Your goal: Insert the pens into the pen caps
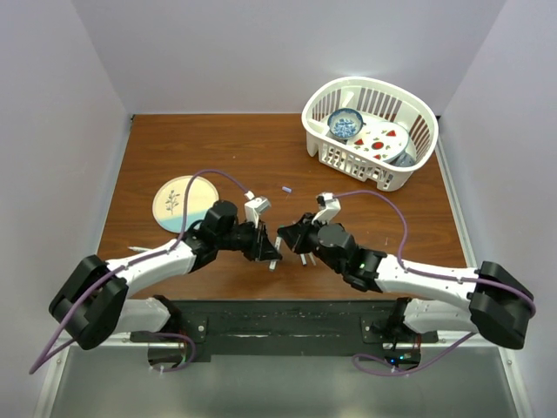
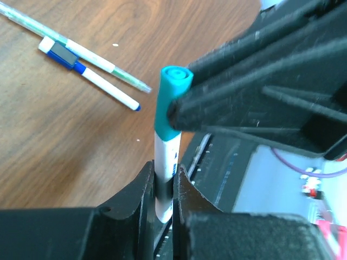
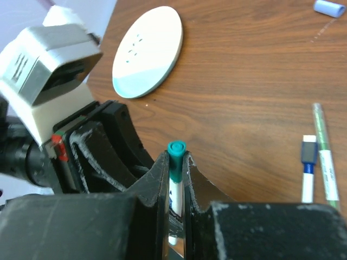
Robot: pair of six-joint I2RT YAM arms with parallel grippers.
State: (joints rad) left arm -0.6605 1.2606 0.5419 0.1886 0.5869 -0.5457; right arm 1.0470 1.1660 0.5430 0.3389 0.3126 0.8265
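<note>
A white pen (image 2: 164,162) stands between the jaws of my left gripper (image 2: 164,176), which is shut on its barrel. A teal-green pen cap (image 2: 172,103) sits over the pen's upper end. My right gripper (image 3: 175,161) is shut on that cap (image 3: 177,149), and the white barrel (image 3: 174,192) shows below it between the fingers. In the top view the left gripper (image 1: 266,244) and the right gripper (image 1: 287,236) meet tip to tip over the table's near middle. Two more pens lie on the wood: a green-tinted one (image 2: 76,49) and a blue-capped one (image 2: 89,76). A lavender cap (image 1: 286,187) lies apart.
A round plate (image 1: 185,202) with a plant drawing lies at the left. A white basket (image 1: 409,165) holding dishes stands at the back right. The table's front edge and the black base rail (image 1: 287,318) run just in front of the grippers.
</note>
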